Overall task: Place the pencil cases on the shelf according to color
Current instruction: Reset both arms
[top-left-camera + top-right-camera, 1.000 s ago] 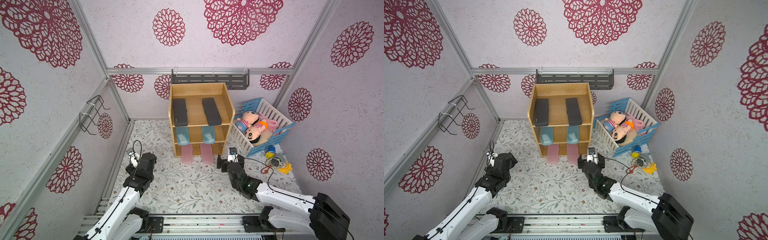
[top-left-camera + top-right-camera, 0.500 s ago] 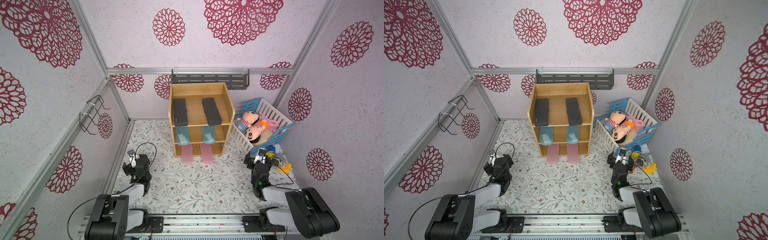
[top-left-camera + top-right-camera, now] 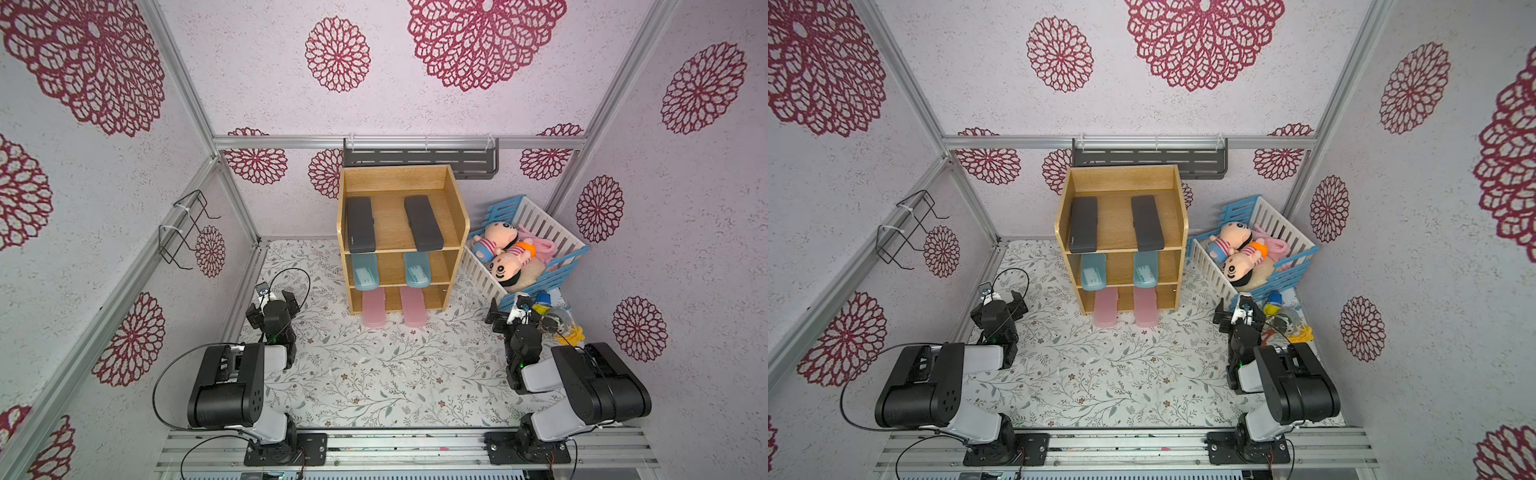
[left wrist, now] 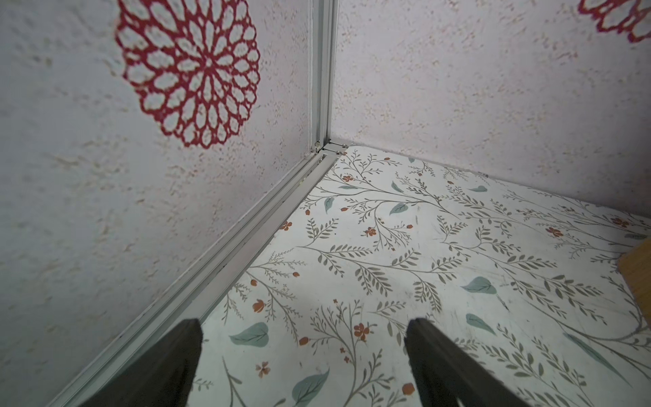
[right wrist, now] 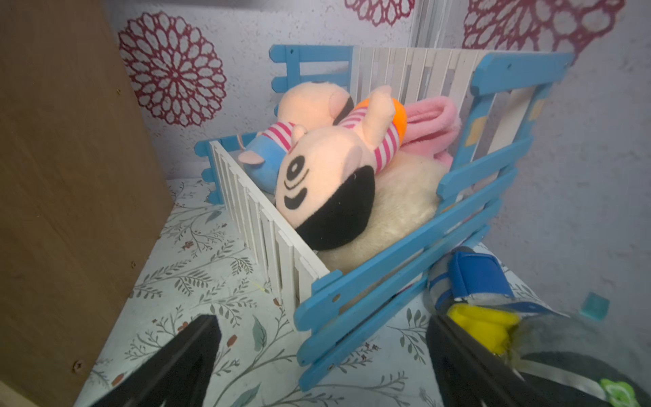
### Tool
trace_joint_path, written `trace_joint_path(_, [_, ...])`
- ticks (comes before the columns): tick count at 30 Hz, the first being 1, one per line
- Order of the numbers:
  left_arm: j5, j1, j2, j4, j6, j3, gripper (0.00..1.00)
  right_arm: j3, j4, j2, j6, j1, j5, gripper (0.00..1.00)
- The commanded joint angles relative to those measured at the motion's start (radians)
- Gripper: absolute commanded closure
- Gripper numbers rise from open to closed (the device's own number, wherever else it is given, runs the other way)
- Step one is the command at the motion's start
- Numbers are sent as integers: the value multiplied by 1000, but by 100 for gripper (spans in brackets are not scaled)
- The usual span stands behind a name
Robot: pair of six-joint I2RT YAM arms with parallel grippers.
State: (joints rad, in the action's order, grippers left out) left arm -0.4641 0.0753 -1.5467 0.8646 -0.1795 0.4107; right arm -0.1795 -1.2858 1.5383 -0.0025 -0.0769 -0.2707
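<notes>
Left arm (image 3: 226, 382): withdrawn from its reach over the counter (image 3: 374, 374) and folded over its base. The left end effector (image 3: 271, 305) has moved back beside the left wall rail (image 3: 245, 291).

Right arm (image 3: 598, 390): retracted from the shelf (image 3: 457, 208) front and folded. The right end effector (image 3: 510, 311) has shifted right to the near corner of the blue-and-white crate (image 3: 552, 276).

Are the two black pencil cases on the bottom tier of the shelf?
No, both black cases lie on the top tier of the shelf.
</notes>
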Motion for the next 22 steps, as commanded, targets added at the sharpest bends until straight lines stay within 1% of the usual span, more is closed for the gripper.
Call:
trace_joint_path(1, [39,6,-6,39,9,-2,3,-15,-81,-8,11,-10,1,1])
trace_joint_path(22, [39,6,-6,44,11,-6,3,-19,-76,-3,7,-12,5,1])
